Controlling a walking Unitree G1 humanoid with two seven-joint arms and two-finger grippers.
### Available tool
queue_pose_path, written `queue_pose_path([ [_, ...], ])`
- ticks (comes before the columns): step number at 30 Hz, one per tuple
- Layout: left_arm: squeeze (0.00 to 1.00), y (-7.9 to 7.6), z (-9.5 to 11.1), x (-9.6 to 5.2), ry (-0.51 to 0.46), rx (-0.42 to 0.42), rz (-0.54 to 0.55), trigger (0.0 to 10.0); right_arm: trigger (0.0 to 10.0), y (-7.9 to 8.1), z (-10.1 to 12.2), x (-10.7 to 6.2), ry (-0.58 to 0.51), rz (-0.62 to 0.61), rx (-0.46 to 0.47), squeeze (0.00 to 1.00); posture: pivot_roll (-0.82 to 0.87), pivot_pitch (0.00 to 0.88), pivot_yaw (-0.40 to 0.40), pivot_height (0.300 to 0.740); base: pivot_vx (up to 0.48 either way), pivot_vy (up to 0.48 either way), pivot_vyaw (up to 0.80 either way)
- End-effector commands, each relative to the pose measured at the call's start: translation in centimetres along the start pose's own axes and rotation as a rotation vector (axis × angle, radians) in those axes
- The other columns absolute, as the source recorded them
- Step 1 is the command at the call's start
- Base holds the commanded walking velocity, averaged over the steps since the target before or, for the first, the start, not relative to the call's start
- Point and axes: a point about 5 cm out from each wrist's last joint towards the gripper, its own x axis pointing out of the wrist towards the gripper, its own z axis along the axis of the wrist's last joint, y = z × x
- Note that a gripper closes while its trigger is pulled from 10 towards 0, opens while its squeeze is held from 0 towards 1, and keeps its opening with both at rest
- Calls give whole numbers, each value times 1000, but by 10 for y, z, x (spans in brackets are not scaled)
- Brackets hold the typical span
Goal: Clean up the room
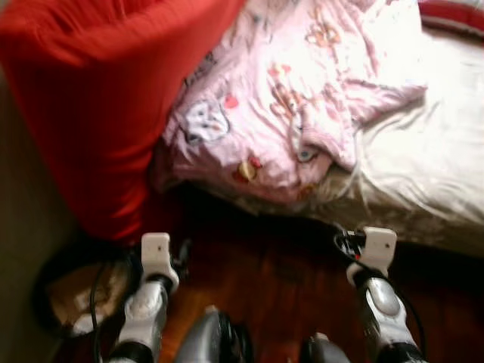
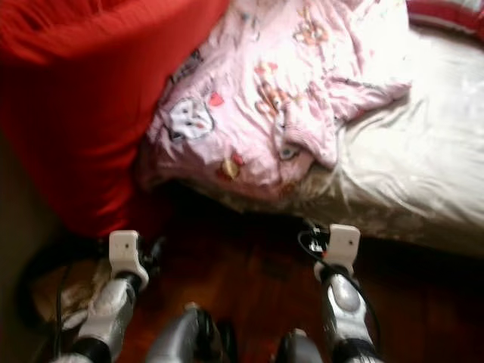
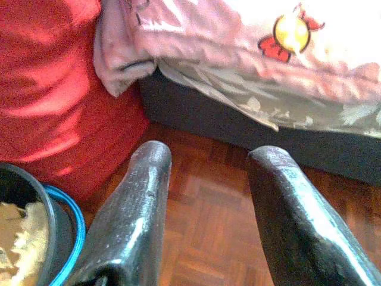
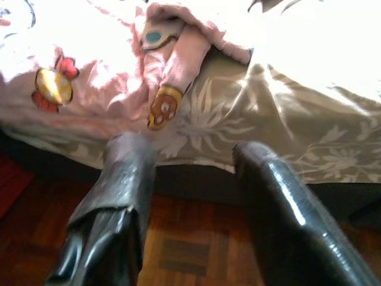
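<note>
Head views: both arms held low and fwd over the wood floor (image 1: 265,280), aimed at the bed edge, prob an approach pose w/ nothing picked yet. Left gripper (image 1: 162,249) sits just short of the red cushion (image 1: 106,106), which leans upright against the bed's corner. Right gripper (image 2: 336,242) is just short of the bed side. Ahead of and between the two grippers, the pink blanket (image 1: 280,98) lies crumpled on the beige sheet (image 1: 439,159), one edge spilling over the mattress side; that's likely the thing to tidy. A dark round basket (image 1: 72,295) w/ pale stuff inside sits on the floor beside the left arm, outboard of it.

Left wrist view: fingers (image 3: 134,220) spread apart, nothing betw them, only parquet. Beyond the tips is the dark bed base (image 3: 250,128), blanket corner hanging over it. Cushion stands off to one side of the fingers, touching the blanket's hanging corner. Basket rim w/ a blue edge (image 3: 65,232) is close by the finger base.

Right wrist view: fingers (image 4: 119,196) also apart, empty. Straight beyond the tips, the blanket edge (image 4: 172,77) droops over the leaf-print sheet (image 4: 286,137) above the bed base. Blanket is near but not touched, so my read is the gripper is open ready to close on that hanging fold.
</note>
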Motion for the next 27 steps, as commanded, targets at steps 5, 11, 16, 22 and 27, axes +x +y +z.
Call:
queue_pose_path([
  [5, 0, 4, -12, -5, 60, 5, 8, 10000, 10000, -1, -10, -5, 40, -11, 4, 0, -13, 210, 43, 740, 0, 0, 0],
  [11, 0, 10, -30, -13, 171, 7, 32, 10000, 10000, -14, -42, -21, 221, -71, -17, 0, -6, 202, 38, 740, 0, 0, 0],
  [16, 0, 17, -52, -25, 303, -1, 52, 10000, 10000, -30, -74, -46, 402, -149, -21, 0, -9, 187, 39, 740, 0, 0, 0],
  [22, 0, 21, -69, -37, 422, 23, 54, 10000, 10000, -40, -94, -69, 487, -198, 4, 0, -3, 180, 43, 740, 0, 0, 0],
  [27, 0, 23, -79, -45, 491, 10, 65, 10000, 10000, -39, -102, -76, 534, -206, 19, 0, -8, 174, 48, 740, 0, 0, 0],
])
